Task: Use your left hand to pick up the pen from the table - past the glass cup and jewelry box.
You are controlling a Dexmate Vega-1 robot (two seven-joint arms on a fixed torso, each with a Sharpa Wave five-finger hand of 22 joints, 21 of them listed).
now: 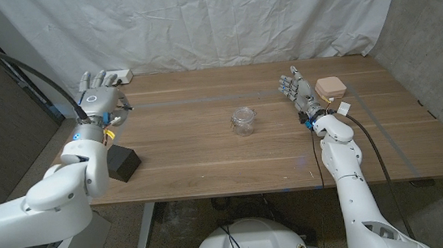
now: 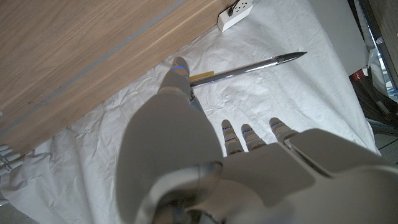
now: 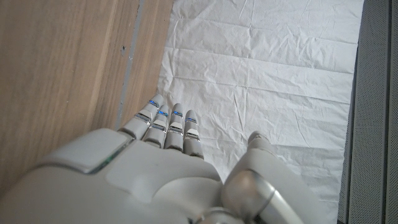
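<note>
head view shows the wooden table (image 1: pixel 208 154) across the middle of the frame. left hand (image 1: pixel 102 99) sits at upper left, over the table's far corner; in the left wrist view its thumb pinches the silver pen (image 2: pixel 249 66), with the other fingers (image 2: pixel 232 138) spread apart. right hand (image 1: pixel 298 90) stands right of centre, fingers straight and holding nothing. black jewelry box (image 1: pixel 122 163) lies at lower left, glass cup (image 1: pixel 243 121) at centre, a tan block (image 1: pixel 331 88) beside the right hand.
</note>
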